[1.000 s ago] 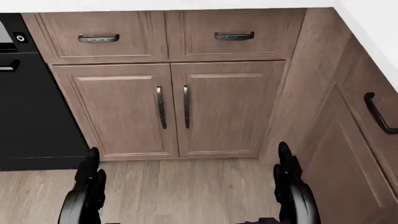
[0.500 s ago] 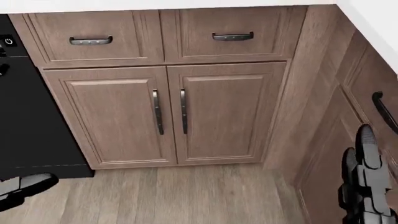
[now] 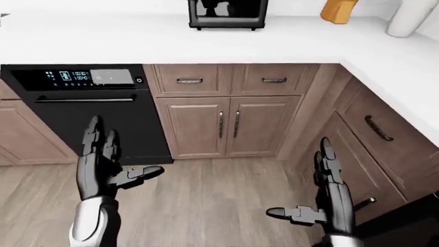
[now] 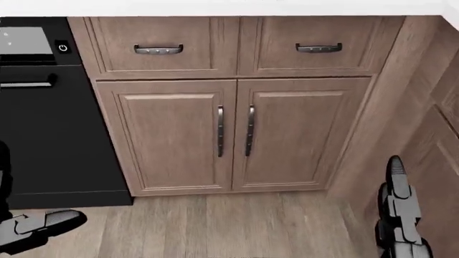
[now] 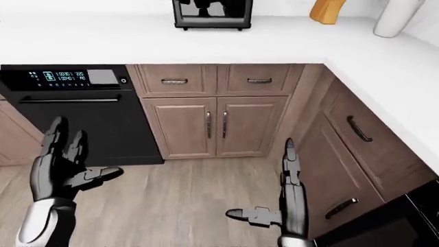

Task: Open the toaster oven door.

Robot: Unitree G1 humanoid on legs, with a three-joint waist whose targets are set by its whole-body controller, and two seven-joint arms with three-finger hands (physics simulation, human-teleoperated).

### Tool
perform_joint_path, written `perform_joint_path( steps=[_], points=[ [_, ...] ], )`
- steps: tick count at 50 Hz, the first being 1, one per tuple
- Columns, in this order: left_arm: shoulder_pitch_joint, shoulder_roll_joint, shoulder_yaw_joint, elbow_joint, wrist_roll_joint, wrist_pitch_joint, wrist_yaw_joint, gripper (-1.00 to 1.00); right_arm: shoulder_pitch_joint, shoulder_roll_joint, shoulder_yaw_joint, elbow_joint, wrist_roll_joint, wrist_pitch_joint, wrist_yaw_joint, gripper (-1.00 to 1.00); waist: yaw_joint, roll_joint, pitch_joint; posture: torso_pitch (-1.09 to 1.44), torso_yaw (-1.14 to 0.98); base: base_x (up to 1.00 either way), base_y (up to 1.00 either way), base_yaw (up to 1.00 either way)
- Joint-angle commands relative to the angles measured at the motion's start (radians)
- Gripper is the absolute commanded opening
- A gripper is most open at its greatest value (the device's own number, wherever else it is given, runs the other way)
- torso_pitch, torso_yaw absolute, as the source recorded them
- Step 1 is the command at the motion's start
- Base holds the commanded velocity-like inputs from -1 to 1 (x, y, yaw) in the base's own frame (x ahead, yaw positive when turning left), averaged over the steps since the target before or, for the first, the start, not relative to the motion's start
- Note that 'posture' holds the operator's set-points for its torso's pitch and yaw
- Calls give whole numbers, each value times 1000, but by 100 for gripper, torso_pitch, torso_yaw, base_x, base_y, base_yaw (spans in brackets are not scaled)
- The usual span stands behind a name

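The toaster oven (image 3: 228,13) is a black box on the white counter (image 3: 206,46), at the top edge of the left-eye view. Only its lower part shows, and its door looks closed. Both hands hang low over the wooden floor, far below the oven and touching nothing. My left hand (image 3: 120,152) is open with fingers spread, in front of the black dishwasher (image 3: 89,113). My right hand (image 3: 302,177) is open too, fingers pointing up and thumb out to the left, beside the right-hand cabinets (image 3: 370,149). The head view shows only the thumb and finger edges of the left hand and fingers (image 4: 396,204) of the right.
Wooden base cabinets (image 3: 226,123) with two drawers and two doors stand under the oven. The counter turns a corner and runs down the right side. On it at the top right stand a wooden block (image 3: 338,10) and a pale cylinder (image 3: 410,15).
The head camera has swung: the cabinets slid right in the picture and more of the dishwasher shows. Both hands moved outwards towards the lower corners of the view.
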Motion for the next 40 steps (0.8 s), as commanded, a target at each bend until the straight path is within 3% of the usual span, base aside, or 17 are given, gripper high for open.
perform_joint_path(
  steps=[1,13,21,25,27,28,29,30,32,40],
  points=[
    [-13,5,-1,-38,-3,-26,-8,100,-13,-4,0,-39,-6,-32,-6,100,0,12,-11,0,0,0,0,0],
    [-11,3,-8,-29,10,-35,-13,100,-21,-13,40,-67,-77,42,-57,100,22,-14,-16,0,0,0,0,0],
    [-7,0,-15,-29,21,-38,-18,100,-18,-23,53,-87,-78,64,-72,100,27,-27,-7,0,0,0,0,0],
    [-5,-3,-24,-23,33,-48,-21,100,-23,-24,46,-79,-61,71,-61,100,33,-61,3,0,0,0,0,0],
    [-6,-3,-23,-21,36,-50,-22,100,-29,-21,44,-73,-63,73,-65,100,36,-108,-5,0,0,0,0,0],
    [-6,-3,-22,-21,35,-49,-23,100,-30,-21,43,-74,-63,73,-65,100,26,-80,-14,0,0,34,0,0],
    [-7,-2,-19,-23,33,-46,-23,100,-31,-21,43,-74,-59,73,-63,100,18,-71,29,0,0,45,0,0],
    [-7,-1,-17,-25,32,-45,-23,100,-29,-21,43,-73,-55,69,-61,100,18,-80,47,0,0,45,0,0],
    [-5,0,-9,-36,25,-37,-23,100,-24,-20,47,-80,-54,70,-62,100,11,-77,30,0,0,46,0,0],
    [1,-3,-5,-52,23,-35,-26,100,-14,-25,56,-91,-50,69,-72,100,-4,-30,28,0,0,46,0,0]
  ],
)
